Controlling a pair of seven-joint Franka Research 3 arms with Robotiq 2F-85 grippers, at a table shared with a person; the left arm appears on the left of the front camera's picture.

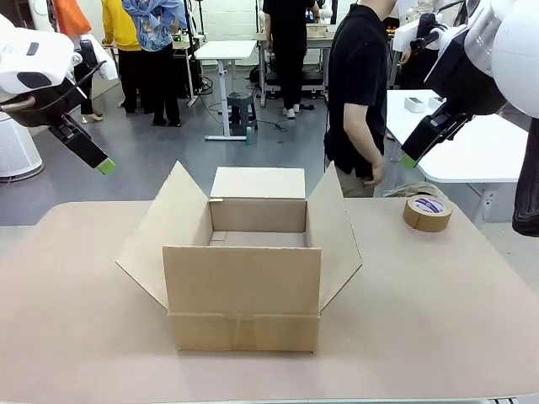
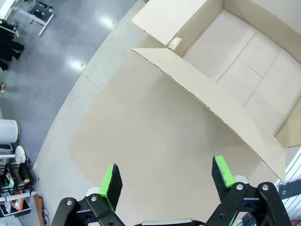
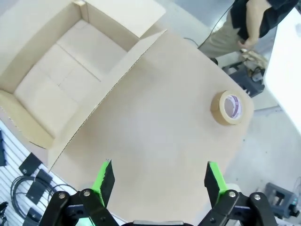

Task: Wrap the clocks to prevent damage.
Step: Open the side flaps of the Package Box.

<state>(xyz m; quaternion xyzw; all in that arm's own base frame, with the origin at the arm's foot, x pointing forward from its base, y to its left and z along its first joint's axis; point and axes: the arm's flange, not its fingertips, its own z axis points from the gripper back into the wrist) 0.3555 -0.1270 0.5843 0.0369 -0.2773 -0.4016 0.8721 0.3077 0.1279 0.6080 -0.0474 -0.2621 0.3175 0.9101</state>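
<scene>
The clocks are out of view. An open brown cardboard box (image 1: 242, 290) stands mid-table with all flaps spread; its inside is bare. My left gripper (image 1: 103, 166) hangs high over the table's left side, open, with nothing between its green pads; in the left wrist view the left gripper (image 2: 167, 176) looks down on bare tabletop beside the box (image 2: 244, 70). My right gripper (image 1: 410, 160) hangs high at the right, also open and holding nothing. In the right wrist view the right gripper (image 3: 158, 176) is above the table between the box (image 3: 56, 89) and the tape roll.
A brown tape roll (image 1: 427, 213) lies flat at the table's far right corner, also the tape roll (image 3: 230, 107). A person in black (image 1: 358, 93) stands at the far side, turned toward a white table (image 1: 480, 151). Other people stand farther back.
</scene>
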